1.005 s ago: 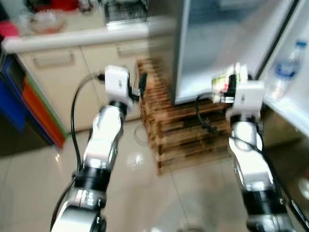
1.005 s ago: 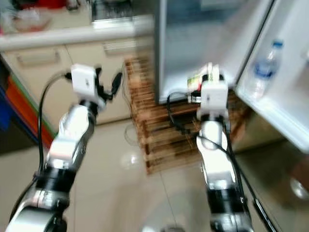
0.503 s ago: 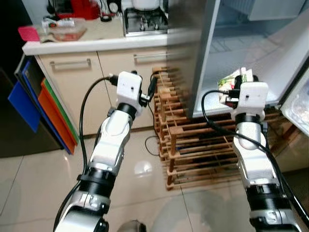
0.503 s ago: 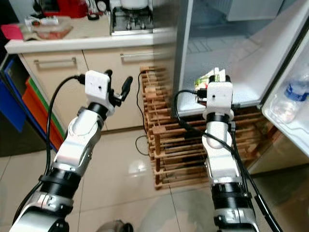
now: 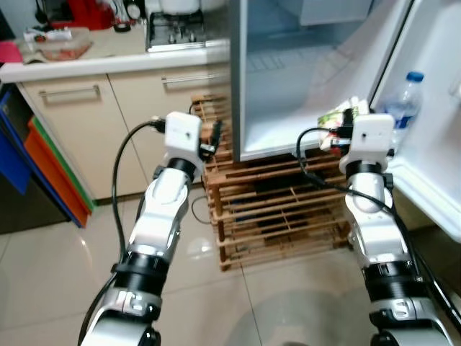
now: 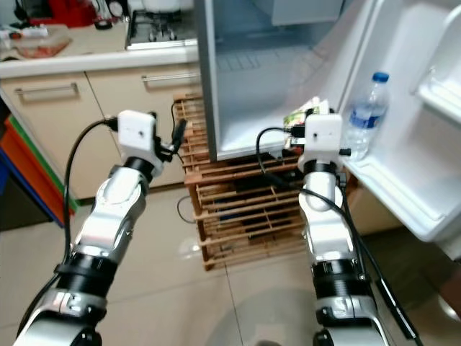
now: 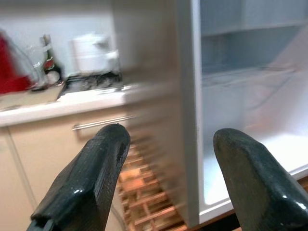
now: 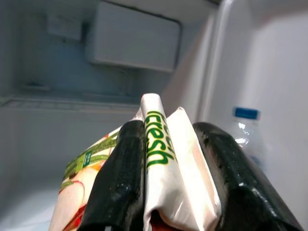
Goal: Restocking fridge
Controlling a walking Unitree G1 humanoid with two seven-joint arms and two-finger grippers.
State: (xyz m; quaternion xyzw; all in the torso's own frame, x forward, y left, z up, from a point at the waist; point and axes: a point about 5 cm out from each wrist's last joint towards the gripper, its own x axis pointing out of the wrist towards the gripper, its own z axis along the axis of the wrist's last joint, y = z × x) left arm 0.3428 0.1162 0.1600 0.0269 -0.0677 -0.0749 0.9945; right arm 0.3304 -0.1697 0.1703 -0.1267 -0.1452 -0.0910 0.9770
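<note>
1. Since half a second ago the whole picture has slid: the counter (image 5: 108,61) and its drawers now sit further left, and the open fridge (image 5: 288,94) fills the middle, with its door (image 5: 432,130) and a water bottle (image 5: 403,108) on the door shelf come into sight at the right. That reads as the camera turning toward the fridge, not the things moving; I judge the robot is squaring up to load the fridge.
2. The left gripper (image 7: 168,183) is held up in front of the wooden rack (image 5: 281,216), near the fridge's left edge. Its two fingers (image 7: 91,178) are spread wide with nothing between them, much as before.
3. The right gripper (image 8: 168,183) is raised at the front edge of the fridge floor, just left of the bottle. It still pinches a carton (image 8: 159,163), printed "fresh" in green, by its folded top, so the carton remains outside the fridge, at its threshold.
4. The carton has not yet been set down; it has only to go forward onto the fridge floor.
</note>
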